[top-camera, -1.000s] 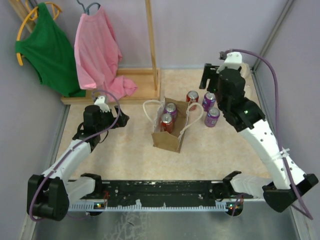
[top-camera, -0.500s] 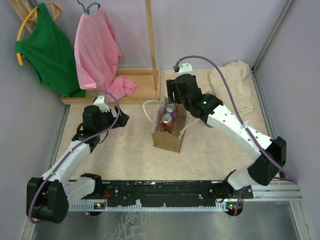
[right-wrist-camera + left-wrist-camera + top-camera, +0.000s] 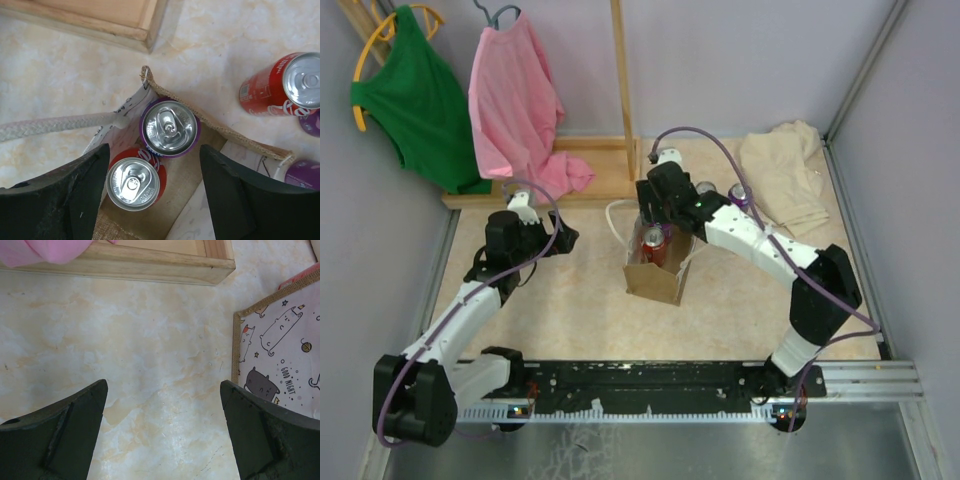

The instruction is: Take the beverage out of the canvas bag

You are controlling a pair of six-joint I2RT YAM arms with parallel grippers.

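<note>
The tan canvas bag (image 3: pixel 655 272) stands open mid-table, with a white loop handle (image 3: pixel 617 216) on its left. In the right wrist view the bag (image 3: pixel 192 172) holds a red can (image 3: pixel 132 183) and a purple can (image 3: pixel 169 127), both upright. My right gripper (image 3: pixel 154 148) is open and empty, hovering over the bag's mouth with its fingers either side of the two cans; in the top view it (image 3: pixel 655 208) hides the purple can. My left gripper (image 3: pixel 563 237) is open and empty over bare table left of the bag (image 3: pixel 280 365).
A red can (image 3: pixel 290 85) and two purple cans (image 3: pixel 311 123) stand on the table right of the bag. A cream cloth (image 3: pixel 785 175) lies at the back right. A wooden rack base (image 3: pixel 590 170) with pink (image 3: pixel 515 100) and green (image 3: pixel 415 100) shirts stands at the back left.
My right arm has swung left from the back right corner to above the bag's opening, uncovering the cream cloth. The left arm has not moved.
</note>
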